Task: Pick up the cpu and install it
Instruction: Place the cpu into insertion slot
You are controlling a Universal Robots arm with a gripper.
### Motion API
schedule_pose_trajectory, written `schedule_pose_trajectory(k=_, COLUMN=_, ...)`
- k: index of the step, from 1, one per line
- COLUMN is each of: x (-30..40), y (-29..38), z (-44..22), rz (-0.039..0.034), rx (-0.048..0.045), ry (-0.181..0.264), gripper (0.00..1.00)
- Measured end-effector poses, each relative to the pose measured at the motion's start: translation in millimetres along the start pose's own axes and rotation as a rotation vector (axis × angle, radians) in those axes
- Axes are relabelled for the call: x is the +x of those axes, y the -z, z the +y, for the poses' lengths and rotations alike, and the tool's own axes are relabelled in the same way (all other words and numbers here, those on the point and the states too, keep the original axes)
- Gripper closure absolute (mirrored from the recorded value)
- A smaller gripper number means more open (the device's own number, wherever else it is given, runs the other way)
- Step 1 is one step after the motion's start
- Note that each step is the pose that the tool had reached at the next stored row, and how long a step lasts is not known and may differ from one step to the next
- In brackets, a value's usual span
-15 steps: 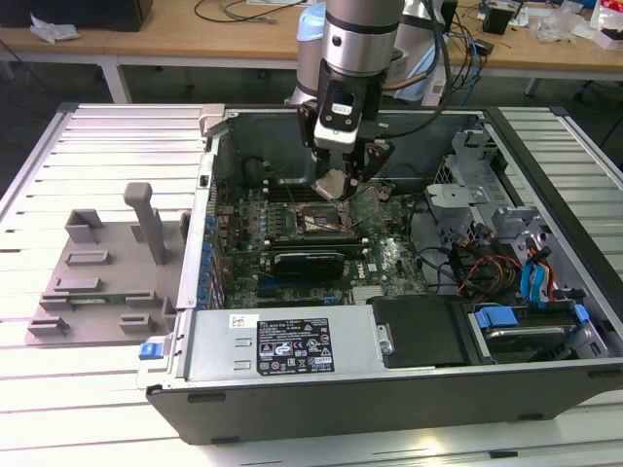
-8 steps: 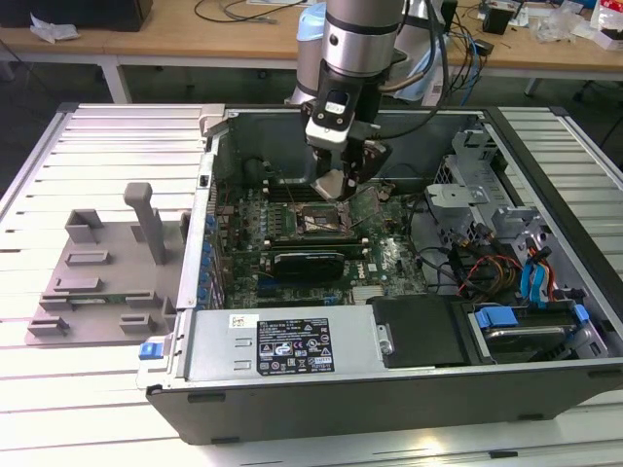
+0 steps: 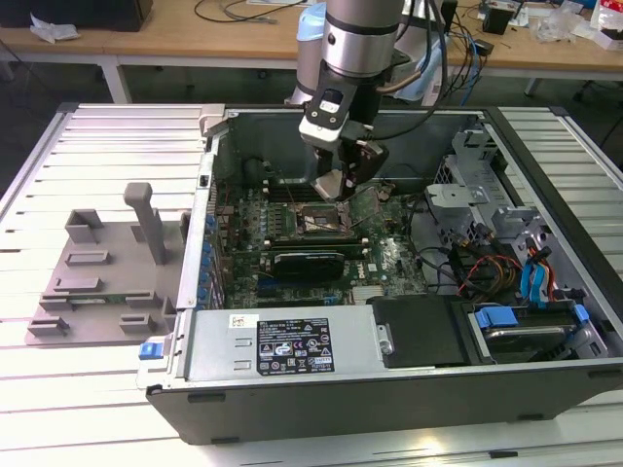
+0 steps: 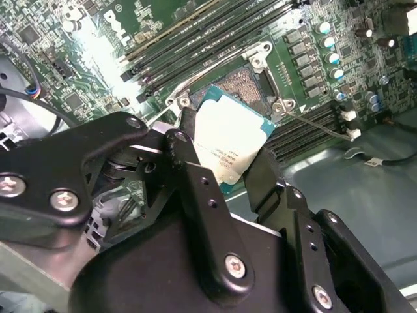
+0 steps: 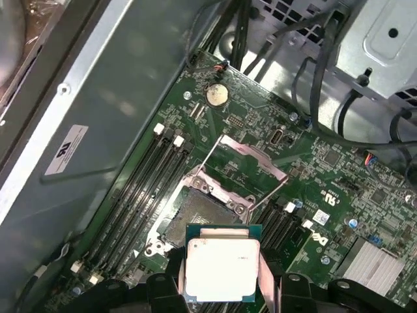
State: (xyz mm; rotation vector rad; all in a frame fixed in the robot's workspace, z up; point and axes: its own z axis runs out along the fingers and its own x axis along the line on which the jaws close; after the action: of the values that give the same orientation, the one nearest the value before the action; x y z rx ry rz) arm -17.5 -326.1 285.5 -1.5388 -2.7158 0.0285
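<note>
First wrist view: jaws pinch the square cpu (image 5: 220, 268), pale silver top, teal rim.

cpu (image 5: 218, 268) pale silver top, teal-green rim. gripper (image 4: 225, 156) black. board (image 5: 326, 189) green, slots (image 5: 137, 195) black. tray (image 3: 97, 272) plain grey, left of the exterior view. clip (image 3: 150, 349) blue, lower left. table (image 3: 97, 156) white, ribbed. cables (image 3: 533, 282) blue, right.

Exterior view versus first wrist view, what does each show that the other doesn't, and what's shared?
Exterior view: the whole open computer case, the arm above it, and a grey fixture at the exterior view's left. First wrist view: the silver-topped cpu, the open socket beyond it, and a coin battery. Both: the claw, shut on the cpu, and the green motherboard.
</note>
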Motion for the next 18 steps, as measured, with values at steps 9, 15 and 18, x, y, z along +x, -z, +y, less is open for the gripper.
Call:
schedule_pose_trajectory(k=9, x=0.0, y=-0.4, z=0.0, rz=0.0027, rx=-0.0009, ry=-0.107, gripper=0.46)
schedule_pose_trajectory(k=15, x=0.0, y=-0.5, z=0.0, rz=0.0033, rx=-0.0009, ry=-0.15, gripper=0.46)
schedule_pose_trajectory(k=18, x=0.0, y=-0.7, z=0.0, rz=0.0037, rx=-0.001, ry=-0.182, gripper=0.46)
